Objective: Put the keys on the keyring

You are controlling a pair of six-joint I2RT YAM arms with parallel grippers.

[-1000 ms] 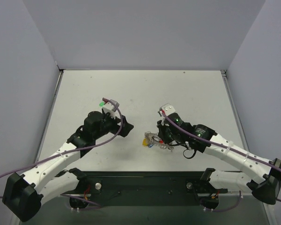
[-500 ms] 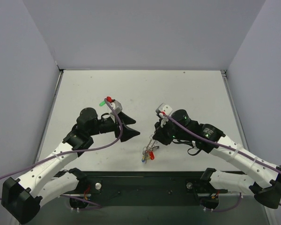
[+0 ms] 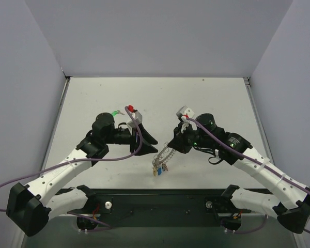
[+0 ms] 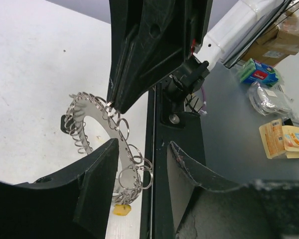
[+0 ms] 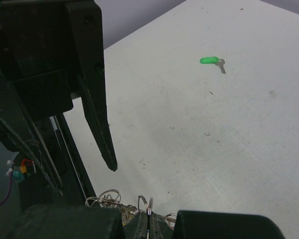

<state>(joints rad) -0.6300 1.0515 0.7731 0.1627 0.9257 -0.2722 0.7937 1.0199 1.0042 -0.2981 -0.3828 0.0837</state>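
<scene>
**Desk:** Where's the keyring right now?

**Me:** My right claw [image 3: 174, 146] is clenched on the top edge of the keyring [image 3: 164, 155]. The ring hangs down between the two claws, slanting toward the left arm. From overhead I see a small bunch of keys [image 3: 155, 171] at its low end, with blue and yellow showing. I can't tell whether they touch the bench [image 3: 217, 98].

**Desk:** And the left side?

**Me:** My left claw [image 4: 142, 149] is released, with its jaws partly apart and nothing gripped. Its own camera gives me what the overhead view can't. I can see the scalloped rim with small loops along it and the right claw's tips pinching the upper edge. The ring's lower stretch runs just beside one of the left fingers [image 4: 92, 191], and a few loops lie in the gap. A yellow key head shows below that.

**Desk:** What does the right wrist add?

**Me:** It shows a few loops at the tips of its own shut fingers and both left fingers pointing down. It also shows a lone green key [image 5: 212, 61] lying flat on the bench, well apart from the ring. Overhead, that key is only a green speck behind the left arm.

**Desk:** Any writing?

**Me:** The left wrist view catches a cardboard box [image 4: 289, 30] and some packets [image 4: 259, 72] past the bench edge, one green and blue, one yellow. The print is too small for me to read.
</scene>
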